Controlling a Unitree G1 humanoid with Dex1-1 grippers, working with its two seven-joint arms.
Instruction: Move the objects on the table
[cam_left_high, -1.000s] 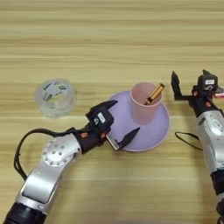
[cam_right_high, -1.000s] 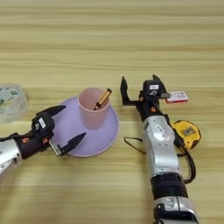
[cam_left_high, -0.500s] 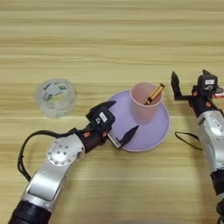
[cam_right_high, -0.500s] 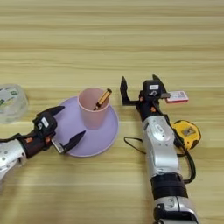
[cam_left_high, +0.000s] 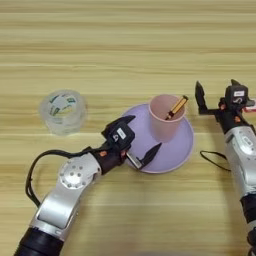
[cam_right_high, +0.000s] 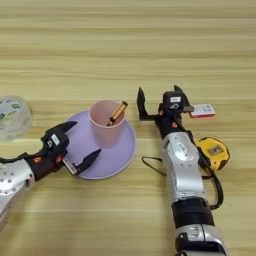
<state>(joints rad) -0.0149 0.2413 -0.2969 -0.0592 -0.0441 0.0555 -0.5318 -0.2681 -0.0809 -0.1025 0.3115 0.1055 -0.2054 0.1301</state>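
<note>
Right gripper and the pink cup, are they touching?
Apart. The right eye view shows bare table between the right gripper and the cup, which stands on the plate.

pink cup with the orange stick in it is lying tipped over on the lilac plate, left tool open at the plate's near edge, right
Not quite. The pink cup stands upright on the lilac plate, with the orange stick leaning inside it, as the left eye view shows. The left tool is indeed open at the plate's near edge.

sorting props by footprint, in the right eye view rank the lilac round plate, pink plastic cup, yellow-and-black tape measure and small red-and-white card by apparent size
1. Lilac round plate
2. Pink plastic cup
3. Yellow-and-black tape measure, partly hidden by the right arm
4. Small red-and-white card
</note>
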